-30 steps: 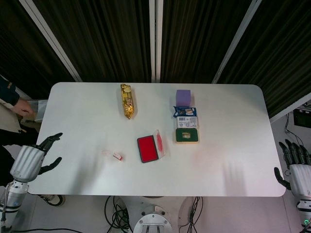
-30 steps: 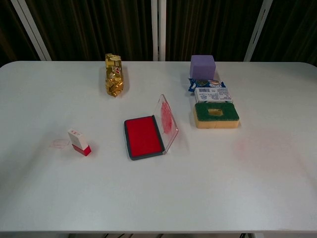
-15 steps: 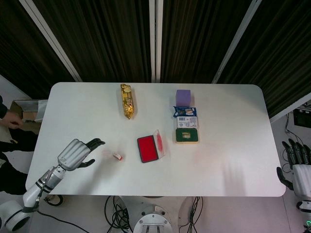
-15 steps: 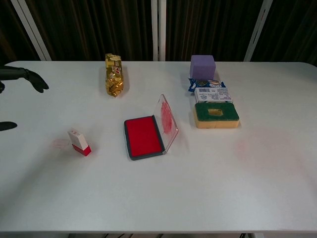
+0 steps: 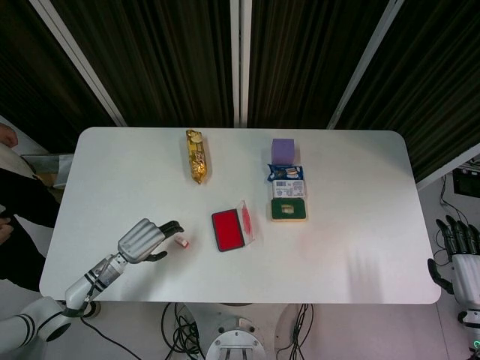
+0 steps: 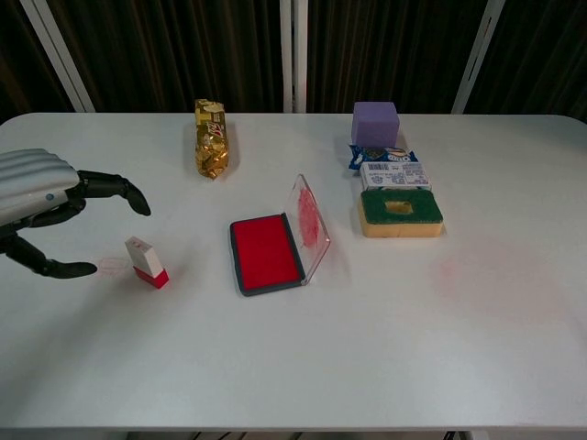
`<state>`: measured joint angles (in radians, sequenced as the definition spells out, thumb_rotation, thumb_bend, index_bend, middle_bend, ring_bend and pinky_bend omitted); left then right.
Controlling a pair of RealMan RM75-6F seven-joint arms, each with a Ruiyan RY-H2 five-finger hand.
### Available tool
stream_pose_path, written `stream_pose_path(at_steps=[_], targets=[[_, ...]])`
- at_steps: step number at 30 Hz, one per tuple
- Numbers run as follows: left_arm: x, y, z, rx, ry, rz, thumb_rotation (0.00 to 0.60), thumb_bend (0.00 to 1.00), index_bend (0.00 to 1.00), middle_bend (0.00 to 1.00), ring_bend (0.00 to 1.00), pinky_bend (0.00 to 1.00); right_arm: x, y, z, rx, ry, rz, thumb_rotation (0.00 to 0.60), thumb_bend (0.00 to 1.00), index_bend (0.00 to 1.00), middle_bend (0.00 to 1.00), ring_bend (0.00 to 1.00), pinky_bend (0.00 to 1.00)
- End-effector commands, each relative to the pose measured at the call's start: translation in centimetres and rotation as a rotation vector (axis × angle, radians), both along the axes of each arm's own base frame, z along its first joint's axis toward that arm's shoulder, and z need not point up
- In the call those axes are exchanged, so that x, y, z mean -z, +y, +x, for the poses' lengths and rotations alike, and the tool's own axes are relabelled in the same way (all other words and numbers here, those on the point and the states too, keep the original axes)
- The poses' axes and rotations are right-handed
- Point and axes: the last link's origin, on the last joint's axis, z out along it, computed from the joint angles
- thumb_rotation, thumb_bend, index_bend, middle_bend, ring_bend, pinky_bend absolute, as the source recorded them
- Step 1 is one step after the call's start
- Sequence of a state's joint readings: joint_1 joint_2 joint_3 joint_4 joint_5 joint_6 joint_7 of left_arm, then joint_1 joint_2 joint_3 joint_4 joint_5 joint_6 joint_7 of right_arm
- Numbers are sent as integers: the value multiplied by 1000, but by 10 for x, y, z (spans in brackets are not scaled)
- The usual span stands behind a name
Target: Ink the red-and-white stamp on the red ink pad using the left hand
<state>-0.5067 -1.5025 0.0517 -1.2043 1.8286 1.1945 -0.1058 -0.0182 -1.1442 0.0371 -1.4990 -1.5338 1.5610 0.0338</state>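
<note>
With my left hand (image 6: 41, 206) spread and empty just short of the red-and-white stamp (image 6: 147, 261), I should settle thumb and fingers around its white top squarely, the red ink pad (image 6: 266, 252) lying open farther beyond

Left hand (image 6: 41, 206) is hovering with fingers apart just at 9 o'clock of the red-and-white stamp (image 6: 146, 261); nothing is standing between them. Bare table (image 6: 293, 367) is lying between the stamp and the red ink pad (image 6: 266, 252) at its 3 o'clock. The pad's clear lid (image 6: 310, 225) is standing raised along its 3 o'clock edge, blocking entry from that side. Gold snack bag (image 6: 210, 138) is lying well apart at 12 o'clock. Sponge (image 6: 400, 213), packets and purple box (image 6: 374, 124) are crowding the region beyond the lid.
</note>
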Motion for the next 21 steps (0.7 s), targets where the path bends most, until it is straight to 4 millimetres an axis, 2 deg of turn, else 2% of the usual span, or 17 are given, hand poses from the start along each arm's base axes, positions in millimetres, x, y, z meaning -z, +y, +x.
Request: stream_pose_path(at_steps=[1, 21], targets=[[7, 4, 1, 4, 17, -5, 600, 219, 276, 266, 873, 943, 1, 0, 0, 0, 0, 3, 600, 322, 0, 0, 0, 0], [41, 16, 4, -11, 42, -46, 600, 259, 383, 374, 884, 952, 1, -2, -4, 12, 1, -1, 600, 322, 0, 0, 0, 0]])
